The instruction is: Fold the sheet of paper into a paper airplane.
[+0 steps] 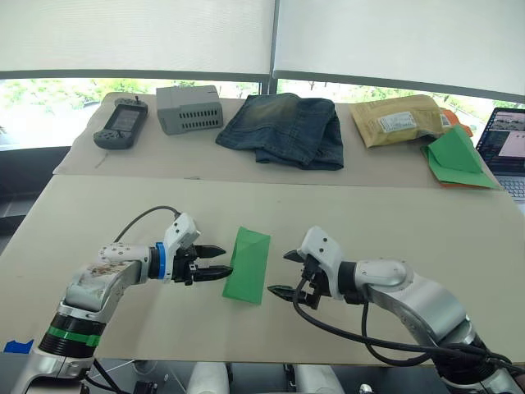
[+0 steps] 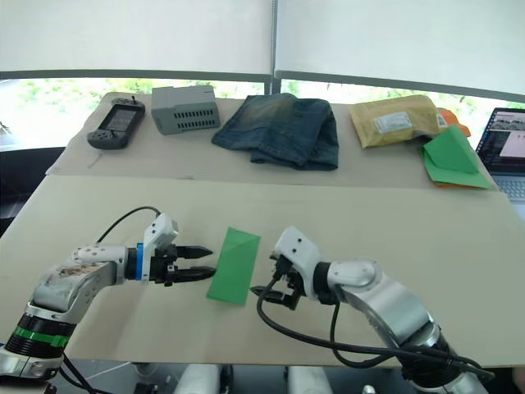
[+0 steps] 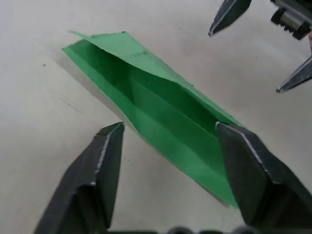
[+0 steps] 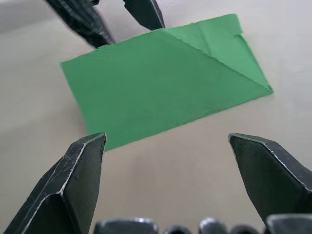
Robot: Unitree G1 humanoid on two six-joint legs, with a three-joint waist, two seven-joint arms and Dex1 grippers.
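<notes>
The sheet of paper (image 1: 248, 265) lies on the near table, folded into a narrow bright green strip with one slanted corner fold (image 4: 219, 44) and an open crease along its length (image 3: 161, 112). My left gripper (image 1: 215, 261) sits just left of it, open, fingertips almost at its left edge. On the strip's right my right gripper (image 1: 285, 273) is open too, a short gap away, with nothing between its fingers. In the left wrist view the right gripper's fingertips (image 3: 229, 13) point at the strip from the far side.
On the far table lie a handheld controller (image 1: 121, 124), a grey box (image 1: 189, 107), folded jeans (image 1: 287, 127), a padded yellow envelope (image 1: 398, 120) and a green paper stack with orange edges (image 1: 456, 159). A laptop (image 1: 507, 146) stands at the right edge.
</notes>
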